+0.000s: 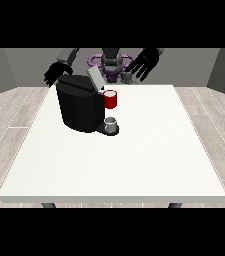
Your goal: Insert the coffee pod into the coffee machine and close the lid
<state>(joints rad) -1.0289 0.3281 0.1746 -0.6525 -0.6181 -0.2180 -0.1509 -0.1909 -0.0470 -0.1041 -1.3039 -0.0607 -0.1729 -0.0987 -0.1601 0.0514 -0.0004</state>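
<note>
A black coffee machine (78, 106) stands on the white table (114, 165), left of centre. Its grey lid (94, 78) is tilted up and open at the top. A red pod holder (110, 99) sticks out from the machine's front right, and a small grey cup (111, 124) sits on the drip base below it. A small grey coffee pod (128, 76) sits in the red pod holder. The hand at the view's right (145, 63) is raised beyond the table's far edge, fingers spread. The hand at the view's left (54, 73) hangs behind the machine's top left corner, fingers relaxed.
The robot's torso (111, 62) stands behind the table's far edge. Wood floor (9, 115) surrounds the table. The table's white surface stretches wide in front of the machine and to its right.
</note>
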